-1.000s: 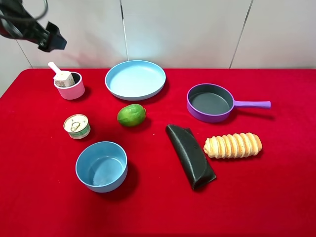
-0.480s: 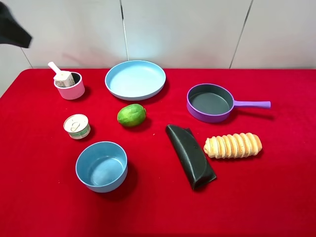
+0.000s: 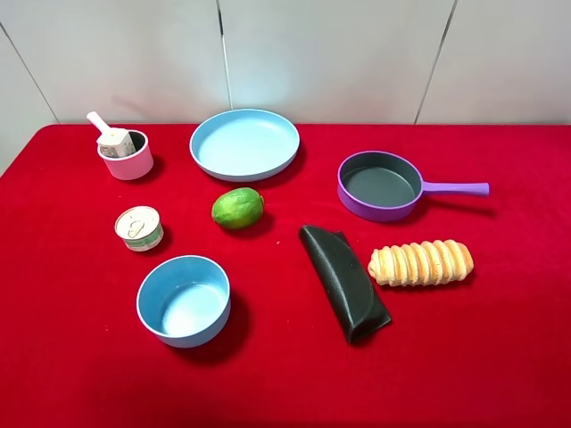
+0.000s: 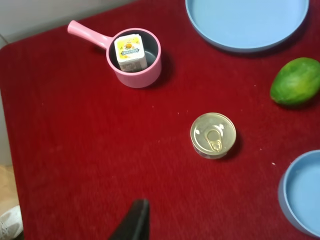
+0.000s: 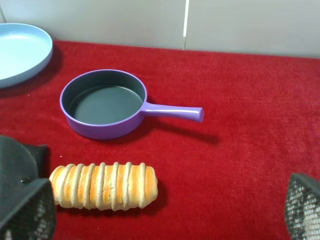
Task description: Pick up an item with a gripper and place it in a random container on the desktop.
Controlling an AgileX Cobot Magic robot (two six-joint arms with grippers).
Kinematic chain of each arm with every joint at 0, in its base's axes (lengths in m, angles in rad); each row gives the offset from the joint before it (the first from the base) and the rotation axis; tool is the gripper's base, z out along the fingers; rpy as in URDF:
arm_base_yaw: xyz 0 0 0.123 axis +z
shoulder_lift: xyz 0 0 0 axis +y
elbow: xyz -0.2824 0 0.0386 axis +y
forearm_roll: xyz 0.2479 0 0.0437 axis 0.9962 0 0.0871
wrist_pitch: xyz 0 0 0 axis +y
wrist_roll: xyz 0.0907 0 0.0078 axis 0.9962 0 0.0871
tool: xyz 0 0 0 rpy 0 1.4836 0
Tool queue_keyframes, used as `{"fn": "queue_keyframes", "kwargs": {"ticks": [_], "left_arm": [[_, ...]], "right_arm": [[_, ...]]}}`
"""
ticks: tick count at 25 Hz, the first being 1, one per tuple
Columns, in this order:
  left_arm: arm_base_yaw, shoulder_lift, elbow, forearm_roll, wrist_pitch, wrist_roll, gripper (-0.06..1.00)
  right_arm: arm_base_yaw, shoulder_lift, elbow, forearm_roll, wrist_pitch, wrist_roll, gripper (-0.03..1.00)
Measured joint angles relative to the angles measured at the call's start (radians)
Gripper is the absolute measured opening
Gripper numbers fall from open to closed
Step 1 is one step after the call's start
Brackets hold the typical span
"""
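Note:
The white and pale-yellow carton (image 3: 115, 141) stands inside the pink saucepan (image 3: 129, 164) at the back left of the red desktop (image 3: 268, 374). The left wrist view shows the carton (image 4: 130, 50) upright in the saucepan (image 4: 142, 75). Neither arm appears in the exterior view. Only one dark finger (image 4: 136, 222) of my left gripper shows, well away from the saucepan and holding nothing. My right gripper (image 5: 165, 207) is open and empty, its fingers (image 5: 25, 210) wide apart short of the bread roll (image 5: 104, 185).
A tin can (image 3: 138, 227), a green fruit (image 3: 237, 208), a light-blue bowl (image 3: 184, 300) and a light-blue plate (image 3: 244, 144) lie on the left half. A purple frying pan (image 3: 382, 185), a dark folded pouch (image 3: 343, 281) and the bread roll (image 3: 421, 262) lie on the right.
My left arm has withdrawn from the upper left corner and left the exterior view. The carton stays in the pink saucepan. Nothing else has moved.

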State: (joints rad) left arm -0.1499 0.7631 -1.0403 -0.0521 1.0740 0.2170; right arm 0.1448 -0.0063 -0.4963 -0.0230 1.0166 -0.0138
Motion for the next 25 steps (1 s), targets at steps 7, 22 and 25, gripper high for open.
{"fn": "queue_keyframes", "kwargs": {"ticks": [7, 22, 25], "left_arm": [[0.0, -0.179, 0.0, 0.0, 0.102, -0.029, 0.99], [0.0, -0.492, 0.129, 0.0, 0.102, -0.066, 0.99], [0.0, -0.538, 0.211, 0.0, 0.102, -0.066, 0.99]], "right_arm": [[0.0, 0.0, 0.0, 0.0, 0.0, 0.0, 0.69], [0.0, 0.0, 0.0, 0.0, 0.0, 0.0, 0.69], [0.0, 0.0, 0.0, 0.0, 0.0, 0.0, 0.69]]}}
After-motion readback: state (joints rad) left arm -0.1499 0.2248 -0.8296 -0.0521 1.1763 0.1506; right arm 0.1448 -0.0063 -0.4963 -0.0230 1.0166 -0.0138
